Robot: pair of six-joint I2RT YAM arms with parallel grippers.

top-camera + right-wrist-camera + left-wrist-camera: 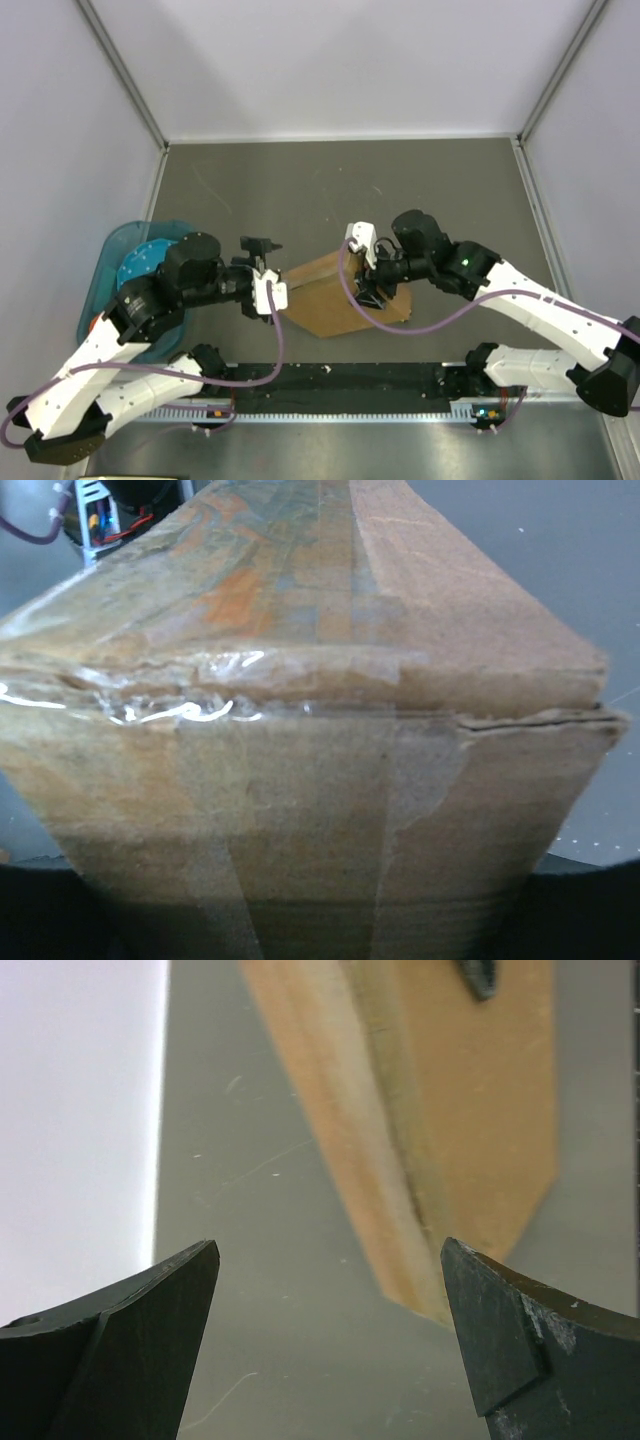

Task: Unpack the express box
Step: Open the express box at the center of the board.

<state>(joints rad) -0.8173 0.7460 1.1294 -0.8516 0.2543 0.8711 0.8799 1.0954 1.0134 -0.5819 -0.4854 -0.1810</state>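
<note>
The express box (325, 298) is a flat brown cardboard box held up above the middle of the table by my right gripper, with one corner pointing toward the arms. My right gripper (372, 296) is at its right part. The taped end of the box (300, 810) fills the right wrist view between my fingers. In the left wrist view one dark right fingertip (480, 978) rests on the box's top face (470, 1110), so the jaws appear shut on the box edge. My left gripper (262, 244) (330, 1300) is open and empty, just left of the box and above bare table.
A blue bin (112, 262) with a blue round object inside stands at the left, under my left arm. White walls close the table at the back and both sides. A black rail (340, 378) runs along the near edge.
</note>
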